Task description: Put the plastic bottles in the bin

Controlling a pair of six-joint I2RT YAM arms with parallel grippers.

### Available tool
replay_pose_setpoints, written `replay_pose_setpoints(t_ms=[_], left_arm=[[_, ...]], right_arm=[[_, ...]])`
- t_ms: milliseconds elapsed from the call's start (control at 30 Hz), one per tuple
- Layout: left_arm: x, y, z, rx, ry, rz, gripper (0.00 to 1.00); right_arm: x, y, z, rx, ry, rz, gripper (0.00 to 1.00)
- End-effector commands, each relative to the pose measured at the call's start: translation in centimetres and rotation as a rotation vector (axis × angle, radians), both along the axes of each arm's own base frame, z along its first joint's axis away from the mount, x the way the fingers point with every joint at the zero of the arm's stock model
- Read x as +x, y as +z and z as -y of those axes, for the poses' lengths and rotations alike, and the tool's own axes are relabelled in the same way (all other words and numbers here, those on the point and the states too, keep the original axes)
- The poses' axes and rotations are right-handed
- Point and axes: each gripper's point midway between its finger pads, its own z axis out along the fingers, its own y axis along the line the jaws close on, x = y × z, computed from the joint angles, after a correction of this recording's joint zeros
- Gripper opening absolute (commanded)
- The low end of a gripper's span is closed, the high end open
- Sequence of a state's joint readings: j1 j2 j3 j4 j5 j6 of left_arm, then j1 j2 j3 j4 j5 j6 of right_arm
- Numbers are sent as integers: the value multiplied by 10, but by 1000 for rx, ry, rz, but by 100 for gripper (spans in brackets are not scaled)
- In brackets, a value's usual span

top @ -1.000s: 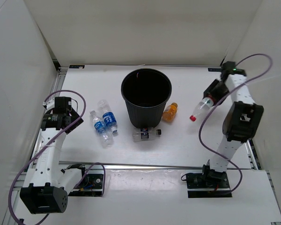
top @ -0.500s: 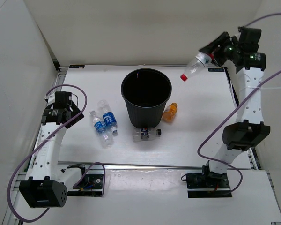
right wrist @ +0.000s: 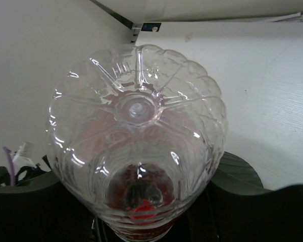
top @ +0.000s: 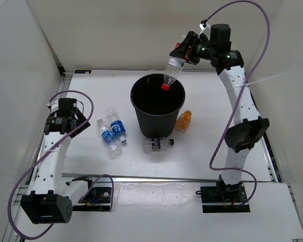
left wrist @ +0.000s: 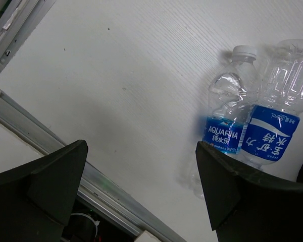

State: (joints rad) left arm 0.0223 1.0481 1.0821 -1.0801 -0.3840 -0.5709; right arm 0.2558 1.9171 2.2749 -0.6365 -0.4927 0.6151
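Note:
My right gripper (top: 186, 52) is shut on the red-labelled bottle (top: 172, 69) and holds it tilted, red cap down, over the mouth of the black bin (top: 133, 97). In the right wrist view the bottle's clear base (right wrist: 136, 126) fills the frame between the fingers (right wrist: 247, 196). Two clear bottles with blue labels (top: 107, 137) (top: 117, 126) lie left of the bin and also show in the left wrist view (left wrist: 227, 118) (left wrist: 280, 123). A dark-labelled bottle (top: 158, 144) lies in front of the bin. An orange bottle (top: 183, 120) lies at its right. My left gripper (top: 78, 126) (left wrist: 141, 151) is open and empty, left of the blue-labelled bottles.
White walls close in the table at the back and both sides. A metal rail (top: 166, 177) runs along the near edge, and also shows in the left wrist view (left wrist: 55, 141). Purple cables loop from both arms.
My right arm has swung up and left from the table's right side, carrying the red-labelled bottle from there to above the bin. The left arm has barely shifted.

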Motion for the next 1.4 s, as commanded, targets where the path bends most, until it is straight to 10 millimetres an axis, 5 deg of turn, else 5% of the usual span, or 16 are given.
replay_pose_setpoints(t_ms=[0, 567, 867, 933, 967, 1000, 1033, 1100, 1200, 1233, 1333, 1367], left_arm=[[4, 21, 0, 12, -12, 61, 100], [1, 21, -1, 10, 7, 57, 100], [9, 19, 0, 3, 2, 50, 100], [12, 18, 0, 3, 2, 50, 100], [13, 16, 0, 2, 2, 41, 100], [15, 17, 0, 3, 2, 51, 100], [15, 17, 0, 3, 2, 51, 100], [17, 18, 2, -6, -4, 61, 100], [20, 19, 4, -15, -10, 70, 100], [18, 14, 4, -15, -10, 58, 100], [18, 13, 5, -22, -15, 64, 100], [18, 13, 5, -22, -15, 64, 100]], right_arm=[[10, 25, 2, -32, 2, 150, 39], [27, -7, -9, -84, 28, 138, 39], [-2, -27, -27, -180, 75, 117, 78], [-1, -26, -22, -199, 49, 125, 87], [-2, -23, -19, -207, 33, 125, 100], [-3, -14, -15, -207, 13, 145, 100], [4, -19, -3, -226, -48, 119, 100], [4, 7, 32, -185, -177, 113, 100], [11, 25, 108, -151, -466, 80, 100], [11, 16, 144, -96, -570, 1, 100], [15, -31, 196, -37, -671, -177, 100], [13, -50, 191, 6, -626, -275, 100]])
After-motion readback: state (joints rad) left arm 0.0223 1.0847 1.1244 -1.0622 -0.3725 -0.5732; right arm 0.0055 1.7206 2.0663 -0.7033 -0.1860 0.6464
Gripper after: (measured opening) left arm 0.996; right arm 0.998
